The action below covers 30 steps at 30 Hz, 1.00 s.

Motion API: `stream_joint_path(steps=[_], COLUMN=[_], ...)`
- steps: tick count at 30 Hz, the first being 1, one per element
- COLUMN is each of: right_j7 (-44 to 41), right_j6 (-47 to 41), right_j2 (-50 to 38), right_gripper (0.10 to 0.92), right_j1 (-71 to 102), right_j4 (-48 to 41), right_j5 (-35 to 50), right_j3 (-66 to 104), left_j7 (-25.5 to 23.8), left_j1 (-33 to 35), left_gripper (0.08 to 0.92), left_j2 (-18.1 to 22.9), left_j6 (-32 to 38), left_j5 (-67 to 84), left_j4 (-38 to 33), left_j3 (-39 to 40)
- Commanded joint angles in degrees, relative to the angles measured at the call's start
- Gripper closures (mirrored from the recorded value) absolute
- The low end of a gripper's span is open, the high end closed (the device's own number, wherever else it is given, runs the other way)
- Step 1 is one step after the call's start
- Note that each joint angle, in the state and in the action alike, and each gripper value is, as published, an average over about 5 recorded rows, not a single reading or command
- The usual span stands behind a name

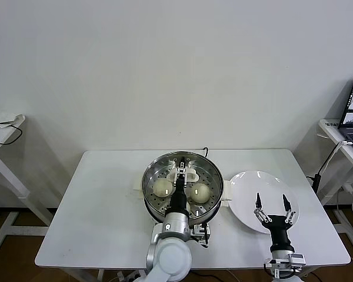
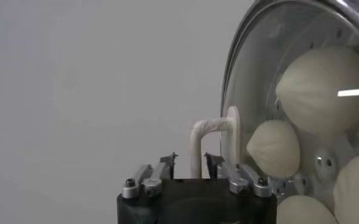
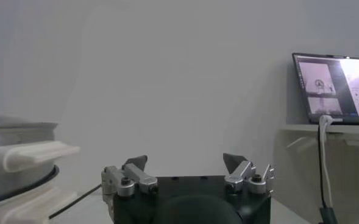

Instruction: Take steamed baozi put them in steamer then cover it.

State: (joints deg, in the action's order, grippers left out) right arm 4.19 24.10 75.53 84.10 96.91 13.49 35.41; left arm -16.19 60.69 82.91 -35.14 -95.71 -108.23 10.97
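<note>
The left gripper has its fingers parted on either side of the glass lid's white handle, gripping nothing; the lid sits on the steamer over the steamed baozi. A careless lift could snag the handle and drag the lid askew. The right gripper waits wide open over the white plate.

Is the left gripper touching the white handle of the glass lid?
Apart. The left wrist view shows the left gripper open, its fingertips either side of the lid handle with gaps.
</note>
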Motion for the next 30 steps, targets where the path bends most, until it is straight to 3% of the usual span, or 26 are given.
stream_joint_path(steps=[1,6,11,17,23,30], right_j7=[-0.1,-0.2,-0.2,-0.2,-0.9,-2.8], right_j6=[0.1,0.2,0.3,-0.5,-3.3,-7.5], right_j2=[-0.2,-0.4,-0.8,-1.4,-1.8,-2.5], right_gripper=[0.203,0.203,0.203,0.203,0.203,0.203], right_j1=[-0.4,-0.9,-1.1,-1.1,-0.2,1.1], right_j4=[-1.0,-1.7,-2.1,-0.8,2.8,8.1], right_j5=[0.0,0.1,0.3,0.7,2.5,4.9], right_j3=[-0.1,-0.4,-0.4,0.2,1.5,3.4], left_j7=[0.1,0.8,2.8,12.4,18.5,17.2], left_j1=[4.5,7.3,13.0,23.5,28.1,28.0], left_gripper=[0.305,0.192,0.178,0.177,0.177,0.177], left_j2=[-4.6,-7.2,-10.7,-12.7,-9.5,-1.1], left_j6=[0.2,0.0,0.5,7.1,15.6,22.4], left_j5=[0.4,2.3,8.1,27.8,63.2,81.7], left_j4=[-9.8,-16.3,-24.8,-33.2,-33.4,-23.9], left_j3=[0.1,-1.2,-6.2,-21.4,-39.4,-50.6])
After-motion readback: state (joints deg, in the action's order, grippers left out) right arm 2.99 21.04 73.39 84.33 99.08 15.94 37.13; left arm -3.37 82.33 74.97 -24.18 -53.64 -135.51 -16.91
